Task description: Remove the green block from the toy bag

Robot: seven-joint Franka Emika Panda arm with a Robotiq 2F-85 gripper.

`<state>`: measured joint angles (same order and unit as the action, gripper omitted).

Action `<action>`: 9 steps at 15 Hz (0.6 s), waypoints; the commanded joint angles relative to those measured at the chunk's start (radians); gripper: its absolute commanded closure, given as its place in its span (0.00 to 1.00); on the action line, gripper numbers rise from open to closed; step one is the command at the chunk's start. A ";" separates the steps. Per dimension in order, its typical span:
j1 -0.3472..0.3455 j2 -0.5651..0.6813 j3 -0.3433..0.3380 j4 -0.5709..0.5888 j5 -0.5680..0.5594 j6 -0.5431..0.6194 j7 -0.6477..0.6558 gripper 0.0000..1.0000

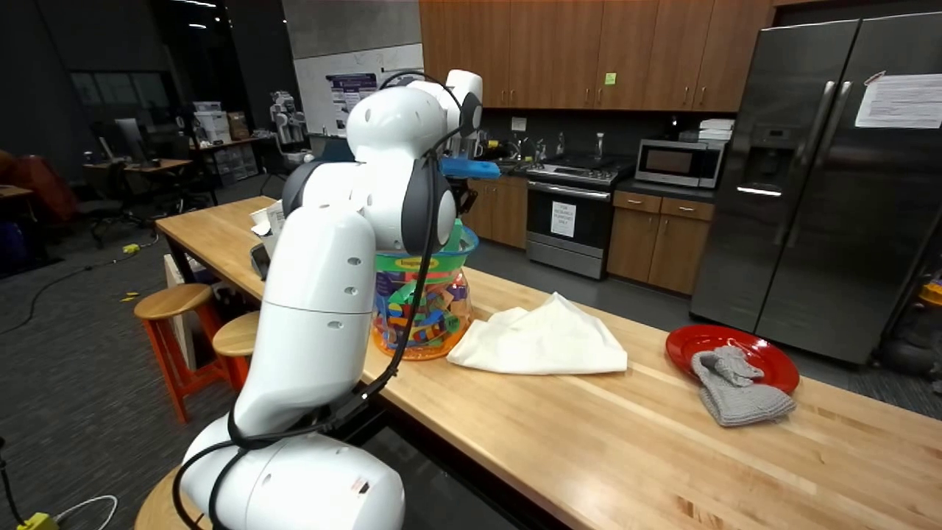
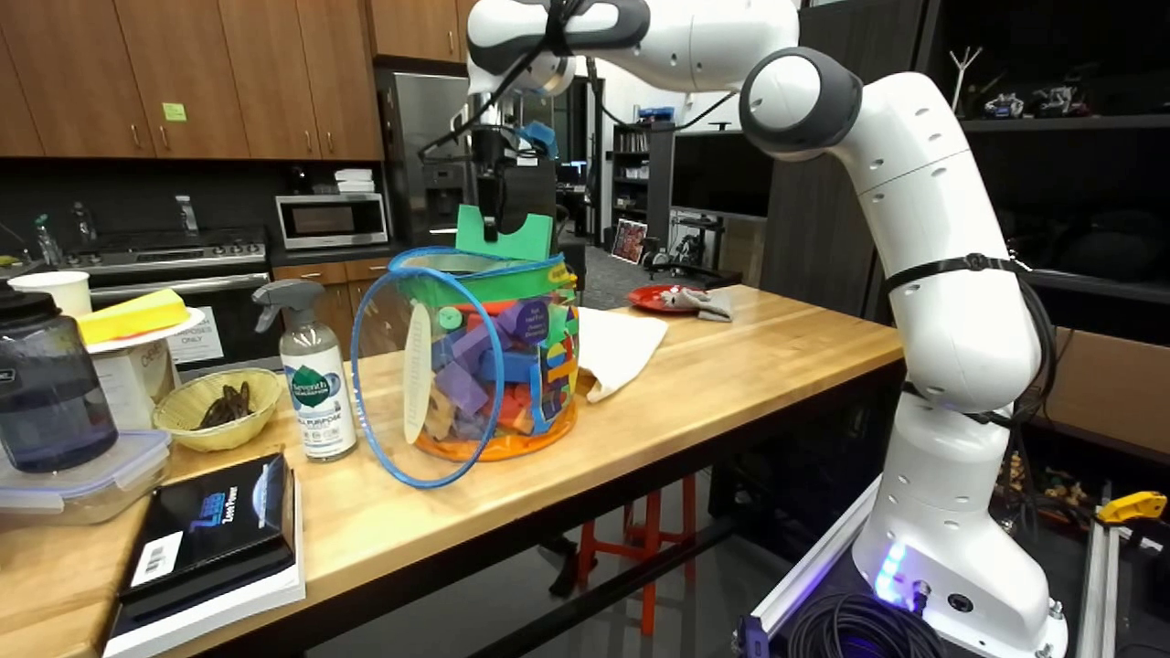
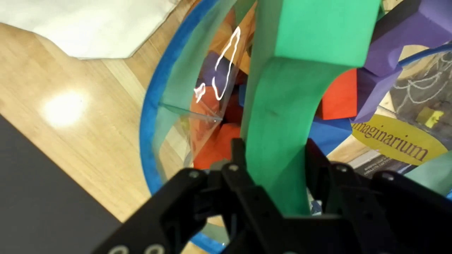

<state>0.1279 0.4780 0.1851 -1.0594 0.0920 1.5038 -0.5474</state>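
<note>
- Gripper [image 3: 273,151]: one, pointing down above the toy bag [image 3: 145,141]; jaws clamped on the green block [image 2: 521,242], one against each broad face at the base of its curved notch, presumably to carry it near the middle.
- Green block: one, held notch-up at the bag's mouth, standing above the rim in an exterior view; whether its lower edge is clear cannot be told.
- Toy bag: one, clear-walled, upright with mouth upward, which suits a straight lift; near the long edge of the desk [image 1: 574,434] on the robot's side.
- Lid [image 2: 418,375]: one, blue-hooped; hangs down the bag's side, leaving the mouth uncovered.
- White cloth [image 1: 541,335]: one, just beside the bag, between the desk's long edges; possibly a landing place.
- Red plate [image 1: 692,338]: one, grey knit piece [image 1: 739,401] lying partly on it; near the far long edge, toward an end corner.
</note>
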 commanded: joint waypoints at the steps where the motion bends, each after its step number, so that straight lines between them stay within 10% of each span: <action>1: -0.032 -0.003 -0.005 0.071 0.022 -0.050 -0.001 0.83; 9: -0.110 -0.009 -0.014 0.137 0.034 -0.076 0.032 0.83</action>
<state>0.0450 0.4779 0.1794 -0.9401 0.1008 1.4483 -0.5367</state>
